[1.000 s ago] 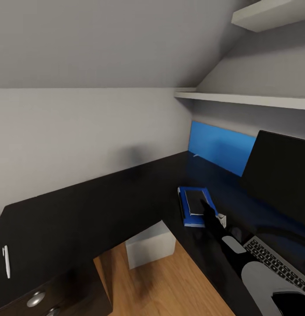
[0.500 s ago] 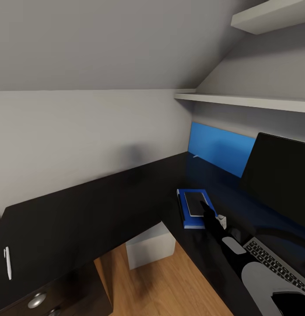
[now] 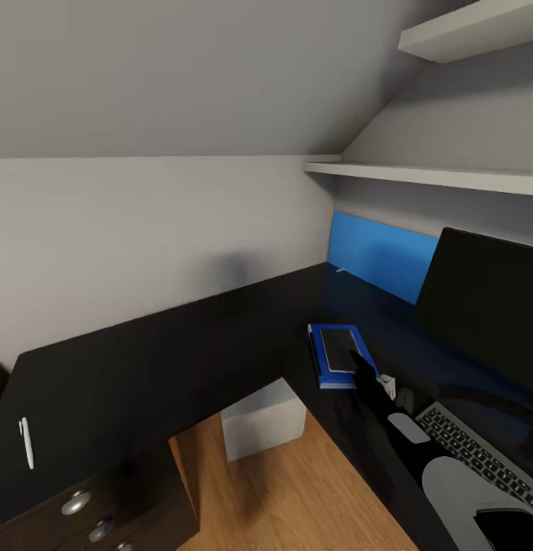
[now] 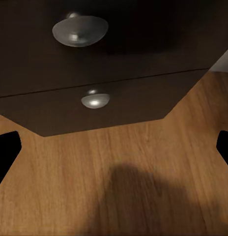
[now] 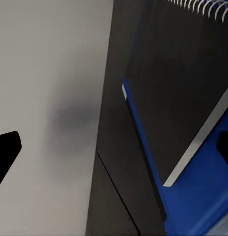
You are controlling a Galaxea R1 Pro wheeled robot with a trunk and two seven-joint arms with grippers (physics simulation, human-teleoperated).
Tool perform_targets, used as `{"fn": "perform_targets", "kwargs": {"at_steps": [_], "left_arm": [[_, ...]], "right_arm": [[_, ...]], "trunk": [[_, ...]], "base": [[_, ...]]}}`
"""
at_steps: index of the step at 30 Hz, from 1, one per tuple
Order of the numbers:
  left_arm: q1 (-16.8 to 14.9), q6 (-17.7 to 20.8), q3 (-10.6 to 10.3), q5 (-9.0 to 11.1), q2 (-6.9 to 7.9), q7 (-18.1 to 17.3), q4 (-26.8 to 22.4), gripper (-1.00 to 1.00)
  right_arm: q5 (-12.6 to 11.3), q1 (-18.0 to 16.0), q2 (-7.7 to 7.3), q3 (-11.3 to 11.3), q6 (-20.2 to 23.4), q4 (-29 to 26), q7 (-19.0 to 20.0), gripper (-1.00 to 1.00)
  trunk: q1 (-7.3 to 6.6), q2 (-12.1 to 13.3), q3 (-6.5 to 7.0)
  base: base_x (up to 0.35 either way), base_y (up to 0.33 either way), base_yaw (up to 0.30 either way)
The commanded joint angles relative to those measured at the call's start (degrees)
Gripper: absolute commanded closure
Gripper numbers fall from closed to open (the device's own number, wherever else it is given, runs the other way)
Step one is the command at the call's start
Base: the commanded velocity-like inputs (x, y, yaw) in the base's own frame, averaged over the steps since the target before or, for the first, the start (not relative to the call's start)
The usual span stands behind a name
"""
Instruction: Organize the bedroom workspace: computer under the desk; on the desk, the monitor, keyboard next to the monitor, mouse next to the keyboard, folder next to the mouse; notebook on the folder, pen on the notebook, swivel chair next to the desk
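Notebook [image 3: 341, 351] stays on folder [image 3: 328, 378]; camera panned slightly.

No readable text, label, brand, number or sign appeared on any surface; the keyboard's [image 3: 481, 459] key legends were too blurred.

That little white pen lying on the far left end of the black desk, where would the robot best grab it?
Probably across the middle of the thin white pen, coming straight down from above. It lies flat on the matte black desk top, close to the left edge, so only its narrow sides offer a grip. The fingers should close across its width, not along its length.
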Motion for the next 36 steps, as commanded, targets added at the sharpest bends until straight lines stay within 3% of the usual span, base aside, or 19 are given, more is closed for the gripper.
{"fn": "perform_targets", "kwargs": {"at_steps": [1,9,13,15,20,21,22,25,26,29,30,36], "left_arm": [[-0.01,-0.07,0.26,-0.1,-0.07,-0.35,-0.06,-1.0],[-0.01,-0.07,0.26,-0.13,-0.07,-0.41,-0.06,-1.0],[-0.01,-0.07,0.25,-0.17,-0.13,-0.43,-0.06,-1.0],[-0.01,-0.07,0.22,-0.18,-0.15,-0.37,-0.06,-1.0],[-0.01,-0.02,0.17,-0.19,-0.16,-0.35,-0.06,-1.0],[-0.01,0.01,0.14,-0.19,-0.16,-0.35,-0.05,-1.0],[-0.01,0.06,0.11,-0.17,-0.16,-0.35,-0.01,-1.0],[-0.01,0.08,0.1,-0.18,-0.16,-0.35,0.0,-1.0],[-0.01,0.09,0.1,-0.18,-0.16,-0.35,0.01,-1.0],[-0.01,0.1,0.09,-0.19,-0.16,-0.35,0.02,-1.0],[-0.01,0.1,0.09,-0.19,-0.16,-0.35,0.02,-1.0],[-0.01,0.11,0.15,-0.14,-0.16,-0.35,0.02,-1.0]], "right_arm": [[-0.59,-0.03,-0.07,0.36,0.16,0.04,0.35,-1.0],[-0.15,-0.03,0.23,0.79,-0.15,-0.77,0.54,-1.0],[0.34,-0.03,0.32,1.46,-0.38,-1.58,0.58,-1.0],[2.73,0.0,1.1,3.12,-1.19,-3.48,1.41,-1.0],[7.93,0.15,3.67,4.79,-4.74,-5.35,1.78,-1.0],[12.56,0.18,5.59,5.6,-7.28,-5.65,-0.17,-1.0],[20.95,0.2,9.43,6.5,-11.31,-5.97,-7.62,-1.0],[27.54,0.26,12.33,7.01,-15.62,-6.33,-16.45,-1.0],[31.13,0.41,13.57,7.37,-18.72,-6.58,-21.59,-1.0],[36.02,1.37,14.88,8.32,-23.21,-6.87,-27.27,-1.0],[39.09,2.41,15.73,9.16,-25.8,-7.09,-30.11,-1.0],[48.18,4.94,15.89,11.93,-30.76,-9.47,-40.27,-1.0]], "trunk": [[-0.01,-0.03,-0.04],[-0.01,-0.03,-0.04],[-0.89,1.58,0.67],[-1.33,2.38,1.03],[-2.43,4.38,1.93],[-2.65,4.79,2.11],[-2.87,5.19,2.29],[-3.52,6.39,2.83],[-3.74,6.79,3.01],[-4.4,7.99,3.55],[-4.62,8.4,3.73],[-5.94,10.8,4.8]], "base": [[-0.263,0.0,0.0],[-0.083,0.0,0.0],[-0.008,0.0,0.0],[-0.002,0.0,0.0],[0.0,0.0,0.0],[0.0,0.0,0.0],[0.0,0.0,0.0],[0.0,0.0,0.0],[0.0,0.0,0.0],[0.0,0.0,0.0],[0.0,0.0,0.0],[0.0,0.0,0.0]]}}
